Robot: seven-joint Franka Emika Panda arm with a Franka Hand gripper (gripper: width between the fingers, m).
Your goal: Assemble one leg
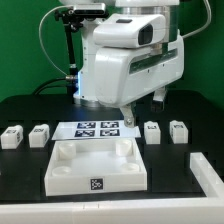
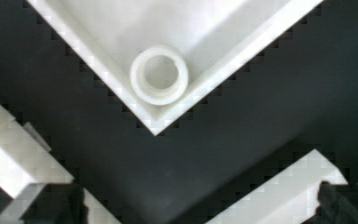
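Spread wide and empty, the gripper (image 2: 197, 205) hangs over one corner of the base (image 2: 202, 30). Its two dark fingertips (image 2: 51, 205) are well apart, with only the black table (image 2: 176, 170) between them, so it grasps nothing. Straight below the wrist camera, a round socket (image 2: 160, 75) in that corner sits bare.

Seen from the room, the big white base lies just behind the near white rail, in the lower middle of the exterior frame, and none of its corners that I can see carries a leg. Behind it, across the middle of the frame, the small tagged blocks stand on the table. The leg (image 1: 152, 131) closest to the hand is right of centre with a twin just beside it, and two more stand at the far left. Between the pairs lies the marker board (image 1: 97, 128). Farthest back, the arm (image 1: 125, 60) fills the upper middle.

By my reckoning the job has barely started. No leg is picked up and none is seated, so choosing one, carrying it to a socket and fixing it there all remain.
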